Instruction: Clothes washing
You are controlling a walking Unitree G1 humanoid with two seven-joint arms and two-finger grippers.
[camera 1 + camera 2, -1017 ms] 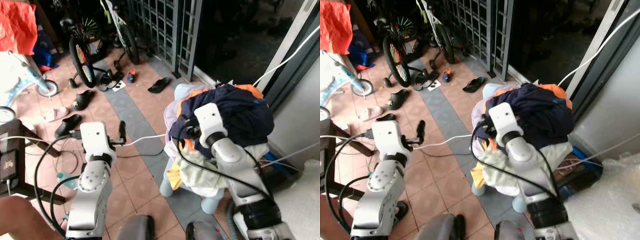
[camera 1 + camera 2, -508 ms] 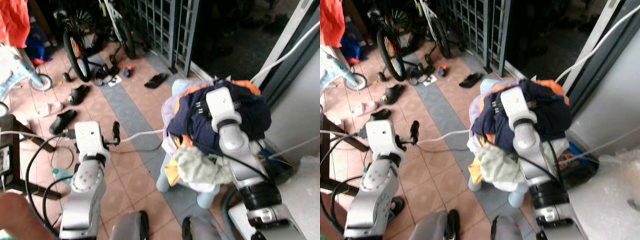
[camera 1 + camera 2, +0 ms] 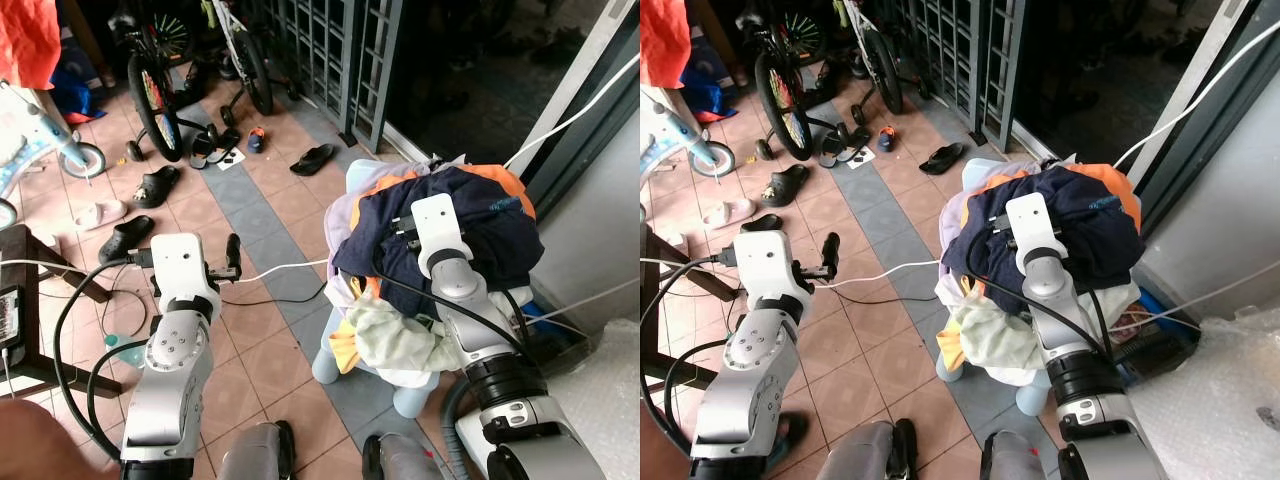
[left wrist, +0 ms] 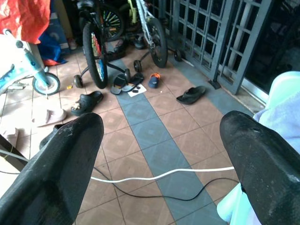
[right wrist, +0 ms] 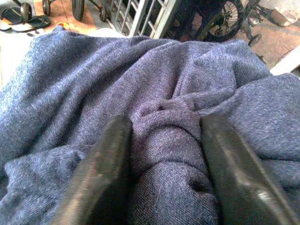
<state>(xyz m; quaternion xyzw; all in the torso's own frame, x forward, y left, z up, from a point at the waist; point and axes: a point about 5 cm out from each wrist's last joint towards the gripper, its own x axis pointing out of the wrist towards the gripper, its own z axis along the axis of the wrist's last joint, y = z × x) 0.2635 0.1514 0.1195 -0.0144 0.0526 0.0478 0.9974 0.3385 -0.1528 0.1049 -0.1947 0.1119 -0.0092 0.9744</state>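
Note:
A heap of clothes lies on a pale blue stool. A navy garment is on top, with orange, lavender and pale green cloth under it. My right gripper presses down into the top of the heap. Its fingers stand on either side of a bunched fold of the navy garment and pinch it. In the eye views its white wrist housing hides the fingers. My left gripper hangs open in the air to the left of the heap, above the tiled floor, with nothing in it.
A white cable runs across the floor towards the stool. Bicycles and several sandals stand ahead by a metal gate. A dark wooden table is on the left, a wall and bubble wrap on the right.
My right arm has moved sideways over the top of the heap and down into the navy garment. The camera shifted a little. The left arm has hardly moved.

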